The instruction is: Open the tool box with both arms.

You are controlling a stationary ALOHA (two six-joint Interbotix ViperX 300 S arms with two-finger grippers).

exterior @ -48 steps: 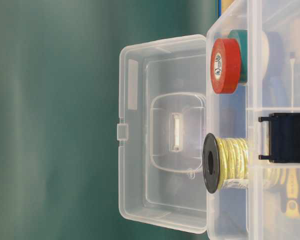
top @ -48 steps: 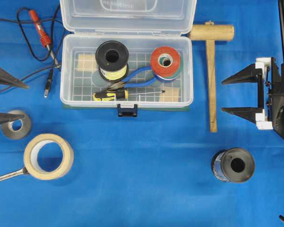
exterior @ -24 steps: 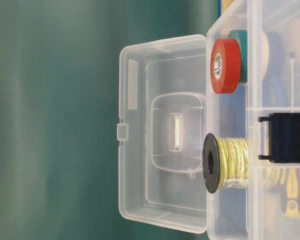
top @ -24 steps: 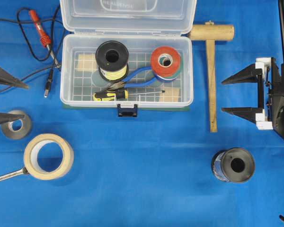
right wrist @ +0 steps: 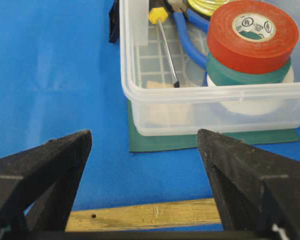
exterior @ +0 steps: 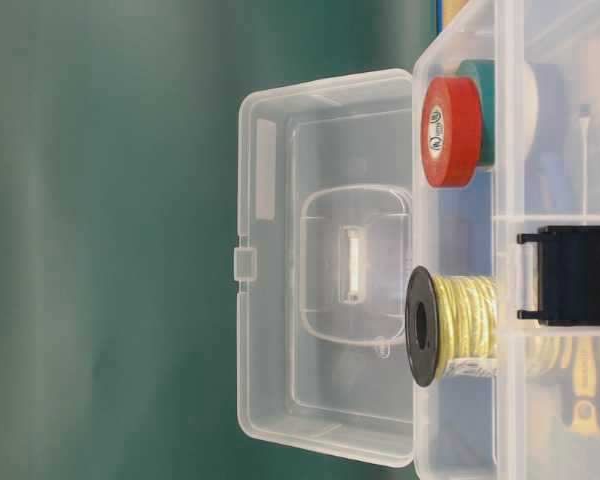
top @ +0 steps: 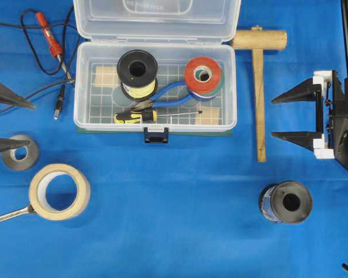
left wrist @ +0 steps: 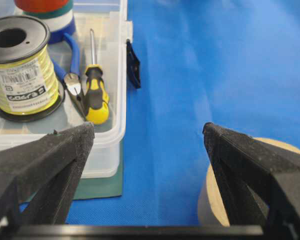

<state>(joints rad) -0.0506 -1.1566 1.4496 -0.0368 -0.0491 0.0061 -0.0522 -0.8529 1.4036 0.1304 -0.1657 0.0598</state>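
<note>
The clear plastic tool box (top: 83, 87) stands open at the top middle of the overhead view, its lid (top: 156, 20) flipped back and its dark latch (top: 155, 135) hanging at the front. Inside lie a yellow wire spool (top: 137, 72), red tape (top: 202, 74), blue-handled pliers and a screwdriver (top: 136, 116). My left gripper (top: 32, 123) is open at the left edge, apart from the box. My right gripper (top: 272, 119) is open to the right of the box, holding nothing. The wrist views show both grippers (left wrist: 148, 129) (right wrist: 145, 135) wide open, facing the box's end walls (left wrist: 121, 75) (right wrist: 215, 112).
A wooden mallet (top: 258, 87) lies between the box and the right gripper. A black spool (top: 285, 202) stands at the lower right. A masking tape roll (top: 59, 191), a grey roll (top: 19, 152), a wrench (top: 6, 215) and a red-handled tool with cable (top: 49, 37) are at the left.
</note>
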